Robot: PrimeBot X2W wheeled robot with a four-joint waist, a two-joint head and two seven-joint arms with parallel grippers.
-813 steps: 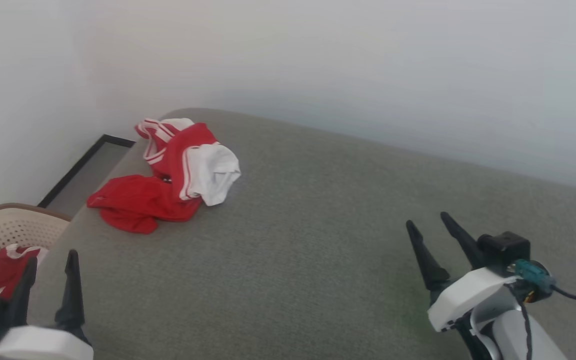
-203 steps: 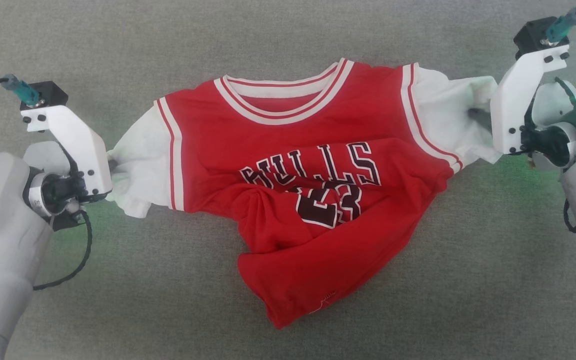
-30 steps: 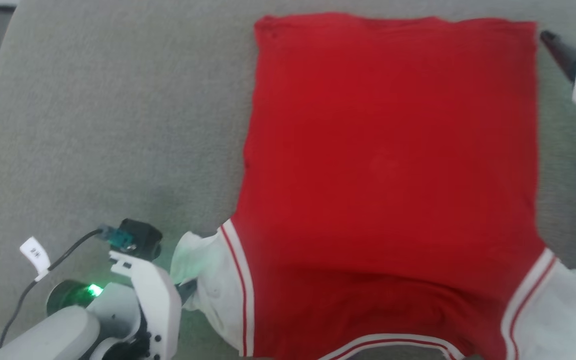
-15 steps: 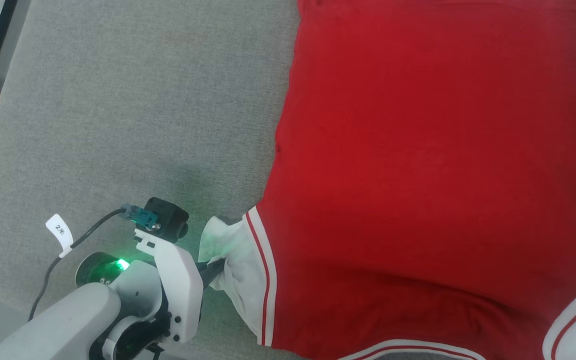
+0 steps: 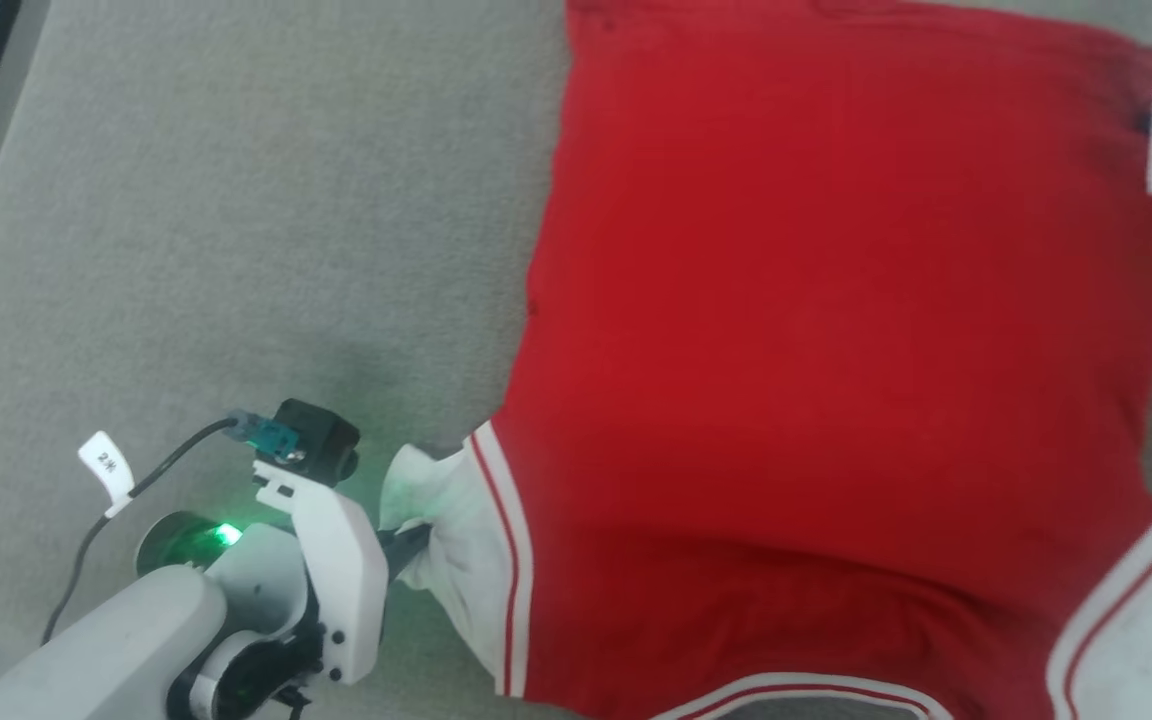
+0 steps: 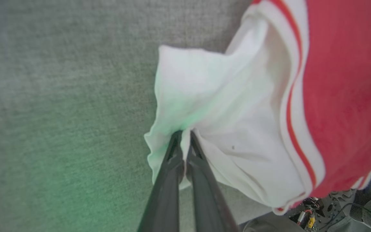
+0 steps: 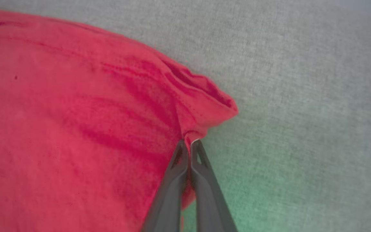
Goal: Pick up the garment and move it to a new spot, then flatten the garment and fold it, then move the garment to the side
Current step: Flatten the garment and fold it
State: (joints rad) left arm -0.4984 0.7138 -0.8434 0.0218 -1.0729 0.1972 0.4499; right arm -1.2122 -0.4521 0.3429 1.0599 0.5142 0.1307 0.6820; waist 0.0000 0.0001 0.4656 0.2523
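Two claws are pinched shut on the garment (image 5: 836,330), which lies plain side up across the centre and right of the head view on a grey woven surface (image 5: 236,200). The left claw (image 6: 184,132) nips the white sleeve (image 6: 217,106) at lower left, and the right claw (image 7: 190,141) nips a red hem corner (image 7: 211,109) at upper right. The shirt looks light, thin and limp, likely to sag and crease wherever unsupported, so corners and sleeve ends seem the sound holds.

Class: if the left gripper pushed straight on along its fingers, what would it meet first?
The white sleeve of the garment, which the left gripper is pinching; beyond it, probably the grey surface.
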